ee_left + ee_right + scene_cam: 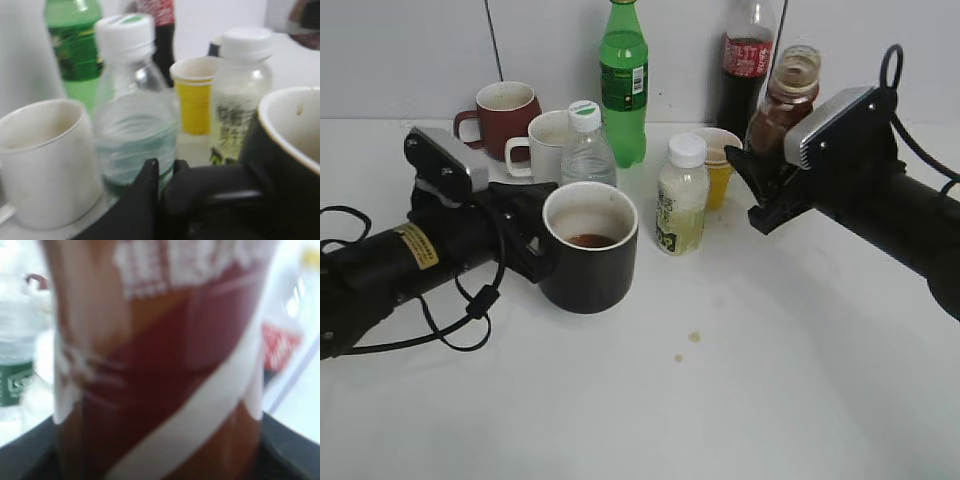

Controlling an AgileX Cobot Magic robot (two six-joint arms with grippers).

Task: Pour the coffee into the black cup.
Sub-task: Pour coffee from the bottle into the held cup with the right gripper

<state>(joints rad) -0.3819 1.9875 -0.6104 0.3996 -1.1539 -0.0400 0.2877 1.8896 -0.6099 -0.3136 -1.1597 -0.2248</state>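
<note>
The left arm was raised above the white table point(720, 400), reaching in from the left edge, its claw point(532, 243) closed on the handle side of the black cup point(588, 247), which was held upright at centre with a little brown liquid at its bottom. The right arm came in from the right edge, raised above the table, its claw point(757, 180) clamped around the coffee bottle point(782, 103), held clear of the surface, uncapped and about upright, well to the right of the cup; the right wrist view was filled by its brown, red and white label. Behind the cup stood a maroon mug point(500, 117), a white mug point(548, 143), a small water bottle point(588, 143), a green soda bottle point(623, 83), a white-capped pale drink bottle point(681, 195), a yellow paper cup point(718, 165) and a cola bottle point(744, 68), ranged before a pale wall. Two small brownish spots point(688, 344) marked the table in front of the cup.
</note>
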